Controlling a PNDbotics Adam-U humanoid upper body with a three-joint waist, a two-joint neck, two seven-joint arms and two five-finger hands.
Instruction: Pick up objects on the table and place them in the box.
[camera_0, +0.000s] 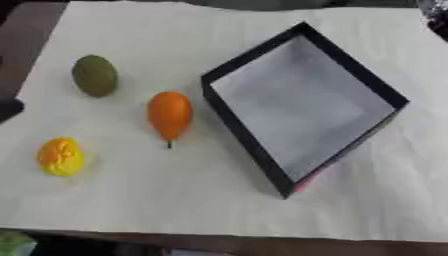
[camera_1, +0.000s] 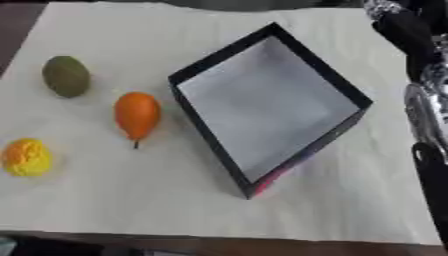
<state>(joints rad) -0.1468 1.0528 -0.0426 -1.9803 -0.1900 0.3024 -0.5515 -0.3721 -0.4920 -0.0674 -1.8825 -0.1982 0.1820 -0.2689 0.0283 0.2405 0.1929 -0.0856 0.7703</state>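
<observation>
Three fruits lie on the white cloth (camera_0: 175, 200), left of the box. A green oval fruit (camera_0: 94, 75) is farthest back, an orange pear-shaped one (camera_0: 170, 115) with a short stem sits nearest the box, and a yellow bumpy one (camera_0: 60, 156) is at the front left. The black box (camera_0: 248, 135) stands askew at centre right, its pale grey floor bare. My right arm (camera_1: 426, 120), black and silver, runs down the right edge of the right eye view, apart from the box; its hand is not clearly shown. A dark bit (camera_0: 8, 108) at the left edge may be my left hand.
The cloth covers most of the table; dark wood (camera_0: 26, 40) shows at the far left and along the front edge. A greenish thing (camera_0: 13, 245) peeks in at the bottom left corner. Bare cloth lies in front of the box and fruits.
</observation>
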